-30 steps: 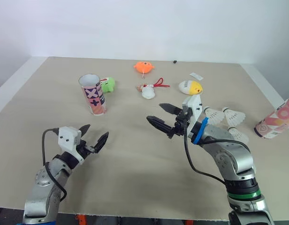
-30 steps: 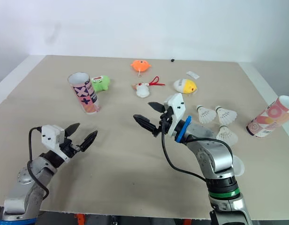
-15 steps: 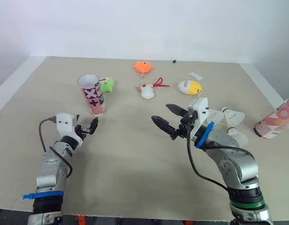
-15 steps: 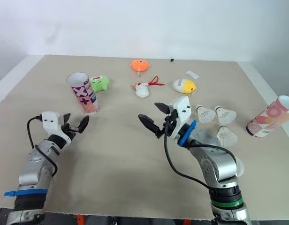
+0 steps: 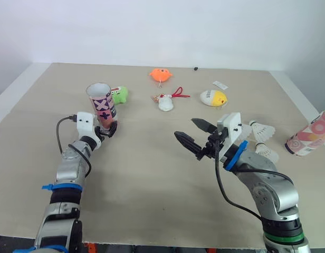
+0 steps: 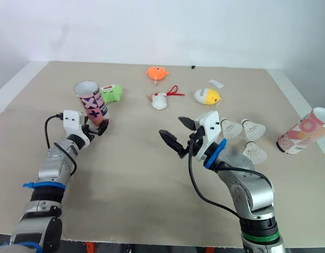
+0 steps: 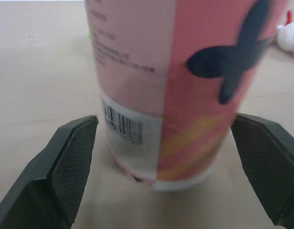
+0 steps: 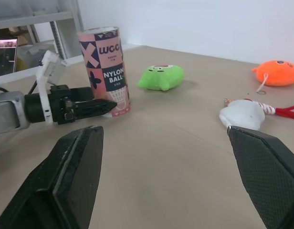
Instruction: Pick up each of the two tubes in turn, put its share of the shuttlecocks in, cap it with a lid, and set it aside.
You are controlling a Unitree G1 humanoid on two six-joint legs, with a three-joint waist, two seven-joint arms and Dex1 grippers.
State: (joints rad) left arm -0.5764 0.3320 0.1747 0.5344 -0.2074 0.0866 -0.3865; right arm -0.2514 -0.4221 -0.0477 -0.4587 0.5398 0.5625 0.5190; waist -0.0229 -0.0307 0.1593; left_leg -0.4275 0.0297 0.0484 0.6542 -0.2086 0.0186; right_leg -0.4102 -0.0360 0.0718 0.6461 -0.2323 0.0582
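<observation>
Right now my left hand (image 5: 108, 128) sits low at the foot of the upright tube (image 5: 102, 105), spread wide, with one finger on each side of the base and a gap showing on both sides in the wrist view. The tube stands on the desk (image 5: 152, 184) on my left, just beside a green toy (image 5: 120, 95). My right hand (image 5: 184, 127) hovers over the middle of the desk, also spread and holding nothing. The shuttlecocks (image 5: 261, 130) lie close together on my right, and the second tube (image 5: 312, 134) stands upright at the right edge.

I think the risk is in closing. I am so low on a tall tube that if one finger lands first it could skid or topple toward the toy. If I lift it from the foot, the top may swing. Too hard a squeeze could dent the wall.
</observation>
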